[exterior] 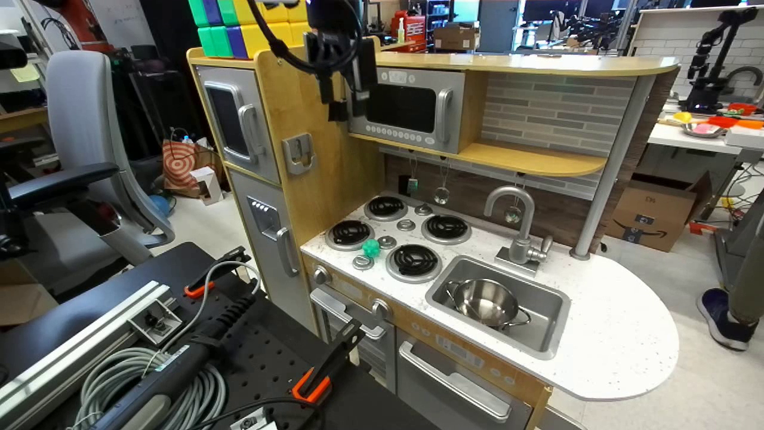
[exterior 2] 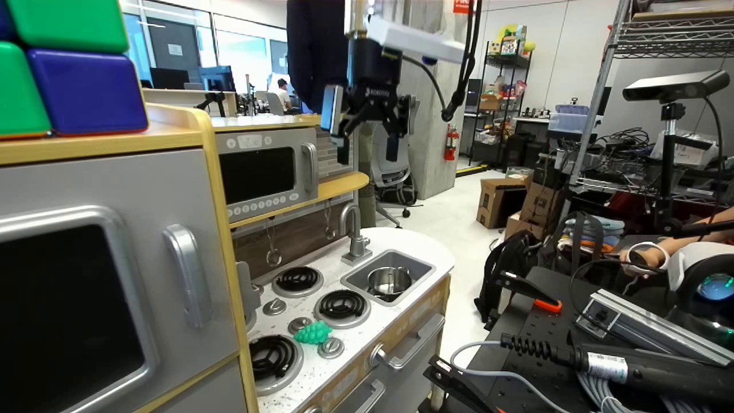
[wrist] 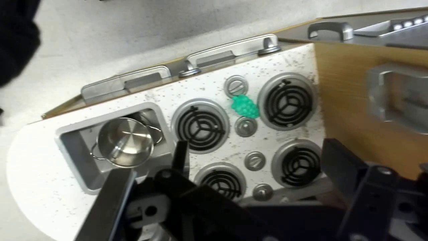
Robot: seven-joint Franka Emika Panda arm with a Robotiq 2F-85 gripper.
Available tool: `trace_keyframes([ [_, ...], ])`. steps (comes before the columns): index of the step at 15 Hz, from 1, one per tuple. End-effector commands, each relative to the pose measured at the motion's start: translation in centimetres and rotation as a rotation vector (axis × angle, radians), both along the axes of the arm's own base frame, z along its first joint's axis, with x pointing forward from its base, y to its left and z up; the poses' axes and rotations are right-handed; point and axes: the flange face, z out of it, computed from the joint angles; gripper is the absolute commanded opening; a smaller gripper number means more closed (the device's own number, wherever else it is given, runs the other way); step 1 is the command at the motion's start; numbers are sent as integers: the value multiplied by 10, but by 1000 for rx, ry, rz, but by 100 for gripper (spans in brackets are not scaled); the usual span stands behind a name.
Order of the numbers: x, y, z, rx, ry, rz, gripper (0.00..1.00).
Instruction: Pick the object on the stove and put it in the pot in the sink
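On the stove point(wrist: 234, 147), between two knobs point(wrist: 236, 86), just beside the edge of a burner point(wrist: 289, 104) — green object point(wrist: 245, 106). Pot point(wrist: 125, 142) sits inside the sink point(wrist: 76, 157). Jaws spread, well above — I note free room beneath.

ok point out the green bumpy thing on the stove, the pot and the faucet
Green bumpy thing point(wrist: 245, 106): wrist view, middle of its body
Pot point(wrist: 125, 142): wrist view, its shiny inside
Faucet point(exterior: 526, 224): in an exterior view, upright part of its neck
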Motion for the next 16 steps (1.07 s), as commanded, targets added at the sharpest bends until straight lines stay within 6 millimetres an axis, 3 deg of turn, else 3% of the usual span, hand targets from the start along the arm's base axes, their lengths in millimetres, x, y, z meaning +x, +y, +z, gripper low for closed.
trace_keyframes([
  [1,47,-16,-39,-99,53,-39,100],
  [4,75,-22,-65,-135,56,-41,100],
  [6,85,-19,-72,-104,61,-44,100],
  [7,68,-25,-71,-99,54,-37,100],
  [12,70,-25,-79,-100,63,-38,100],
  [13,64,-28,-81,-174,114,52,100],
  [16,52,-33,-91,-182,191,203,100],
])
